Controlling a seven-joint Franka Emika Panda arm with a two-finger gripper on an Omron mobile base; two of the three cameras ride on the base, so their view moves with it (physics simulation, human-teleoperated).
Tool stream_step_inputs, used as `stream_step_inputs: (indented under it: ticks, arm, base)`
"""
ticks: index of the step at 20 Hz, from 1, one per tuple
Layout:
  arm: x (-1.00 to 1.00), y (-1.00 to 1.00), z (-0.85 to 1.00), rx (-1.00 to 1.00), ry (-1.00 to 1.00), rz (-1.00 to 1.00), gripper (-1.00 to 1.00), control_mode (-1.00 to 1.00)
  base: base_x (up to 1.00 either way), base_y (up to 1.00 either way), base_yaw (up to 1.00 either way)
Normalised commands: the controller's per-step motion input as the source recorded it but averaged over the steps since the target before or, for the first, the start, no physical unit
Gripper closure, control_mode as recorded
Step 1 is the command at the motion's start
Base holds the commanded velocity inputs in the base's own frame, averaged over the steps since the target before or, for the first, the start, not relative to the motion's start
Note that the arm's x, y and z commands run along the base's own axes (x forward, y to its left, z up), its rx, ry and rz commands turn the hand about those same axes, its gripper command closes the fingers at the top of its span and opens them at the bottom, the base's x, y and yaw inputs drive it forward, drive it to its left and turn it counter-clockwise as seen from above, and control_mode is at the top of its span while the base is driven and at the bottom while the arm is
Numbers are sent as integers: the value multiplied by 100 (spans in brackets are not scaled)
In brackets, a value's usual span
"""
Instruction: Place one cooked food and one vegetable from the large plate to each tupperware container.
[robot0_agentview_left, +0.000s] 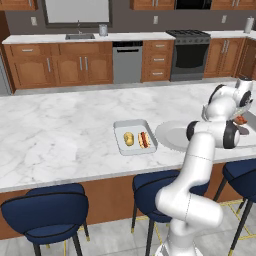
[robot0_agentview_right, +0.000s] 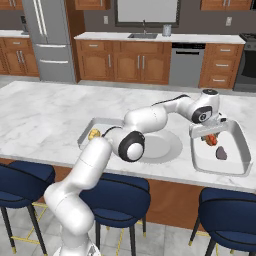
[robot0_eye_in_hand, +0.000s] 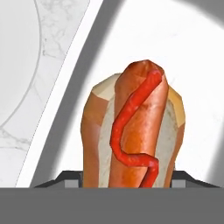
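Note:
My gripper (robot0_agentview_right: 212, 134) is shut on a hot dog (robot0_eye_in_hand: 135, 140), a red sausage in a bun with a ketchup line, and its dark fingertips (robot0_eye_in_hand: 65, 177) flank the bun. It hangs just above the floor of the larger tupperware container (robot0_agentview_right: 241, 146) on the right, near that tray's left rim. A dark purplish lump (robot0_agentview_right: 221, 153) lies in this tray beside it. The smaller tupperware container (robot0_agentview_left: 122, 144) on the left holds a yellowish-tan vegetable (robot0_agentview_left: 128, 138) and another hot dog (robot0_agentview_left: 144, 139). The large plate (robot0_agentview_right: 162, 147) sits between the two trays.
All of this rests on a white marble island counter (robot0_agentview_left: 60, 130). Blue bar stools (robot0_agentview_left: 47, 207) stand along its near edge. Behind are wooden cabinets, a sink (robot0_agentview_left: 80, 36), a dishwasher (robot0_agentview_left: 127, 62) and an oven (robot0_agentview_left: 190, 55).

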Motion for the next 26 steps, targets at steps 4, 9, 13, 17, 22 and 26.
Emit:
stream_step_inputs:
  ticks: [4,9,13,17,22,26]
  arm:
    - [0,0,-16,2,6,0,100,-100]
    - [0,0,-15,3,4,0,-100,-100]
    - [0,-4,0,0,0,0,-100,-100]
    - [0,0,0,0,0,0,-100,-100]
    - [-11,0,0,0,0,-1,-100,-100]
    - [-87,12,10,1,0,-12,-100,-100]
  base:
    - [0,0,0]
    - [0,0,0]
    - [0,0,0]
    - [0,0,0]
    - [0,0,0]
    - [0,0,0]
